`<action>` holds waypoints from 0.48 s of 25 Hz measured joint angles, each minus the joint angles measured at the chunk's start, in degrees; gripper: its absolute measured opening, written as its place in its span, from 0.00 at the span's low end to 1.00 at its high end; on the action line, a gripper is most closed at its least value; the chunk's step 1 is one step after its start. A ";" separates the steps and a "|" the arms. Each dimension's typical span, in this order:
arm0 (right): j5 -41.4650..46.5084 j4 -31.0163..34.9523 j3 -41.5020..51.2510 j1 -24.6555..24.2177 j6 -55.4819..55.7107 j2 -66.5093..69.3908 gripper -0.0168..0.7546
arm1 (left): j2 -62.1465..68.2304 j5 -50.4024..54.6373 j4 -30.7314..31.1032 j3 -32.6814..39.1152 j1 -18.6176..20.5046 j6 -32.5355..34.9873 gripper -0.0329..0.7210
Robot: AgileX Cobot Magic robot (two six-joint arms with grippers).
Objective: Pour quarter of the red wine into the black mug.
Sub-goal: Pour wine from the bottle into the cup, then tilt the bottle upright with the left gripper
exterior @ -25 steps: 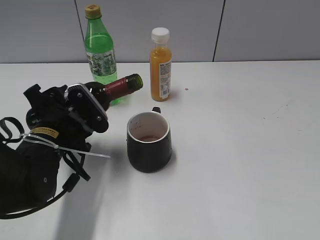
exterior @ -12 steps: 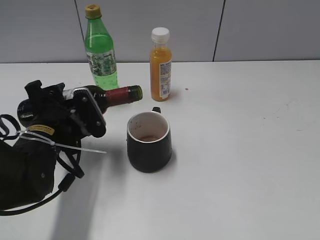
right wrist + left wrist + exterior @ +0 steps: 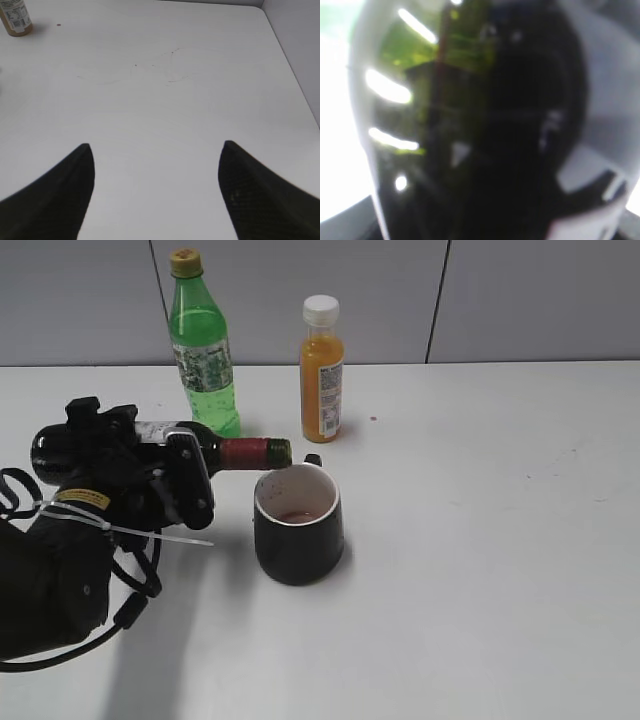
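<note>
My left gripper (image 3: 165, 475) is shut on the red wine bottle (image 3: 245, 452), which lies about level with its dark red foil neck pointing right. The bottle's mouth sits just over the left rim of the black mug (image 3: 298, 523). The mug stands upright on the white table with a little reddish liquid in its speckled white inside. The left wrist view is filled by the blurred dark glass of the bottle (image 3: 485, 130). My right gripper (image 3: 156, 150) is open and empty over bare table; it is out of the exterior view.
A bright green plastic bottle (image 3: 201, 350) and a small orange juice bottle (image 3: 322, 370) stand behind the mug near the grey back wall. The juice bottle's base also shows in the right wrist view (image 3: 15, 19). The white table (image 3: 480, 540) stretches right.
My left gripper has tipped the wine bottle from neck slightly up to about level and moved its mouth right and down, over the mug's rim. The mug has not moved.
</note>
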 joint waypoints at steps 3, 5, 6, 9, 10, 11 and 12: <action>0.00 0.00 0.00 0.00 0.00 0.00 0.78 | 0.00 0.00 0.11 0.00 0.00 3.06 0.77; 0.00 0.00 0.00 0.00 0.00 0.00 0.78 | 0.00 0.00 0.17 0.00 0.00 4.36 0.77; 0.00 0.00 0.00 0.00 0.00 0.00 0.78 | 0.00 0.00 0.31 0.00 0.00 4.83 0.77; 0.00 0.00 0.00 0.00 0.00 0.00 0.78 | 0.00 0.00 0.37 0.00 0.00 6.17 0.77; 0.00 0.00 0.00 0.00 0.00 0.00 0.78 | 0.00 0.00 0.42 0.00 0.00 6.57 0.77; 0.00 0.00 0.00 0.00 0.00 0.00 0.78 | 0.00 0.00 0.52 0.00 0.00 6.81 0.77; 0.00 0.00 0.00 0.00 0.00 0.00 0.78 | 0.00 0.00 0.57 0.00 0.00 6.92 0.77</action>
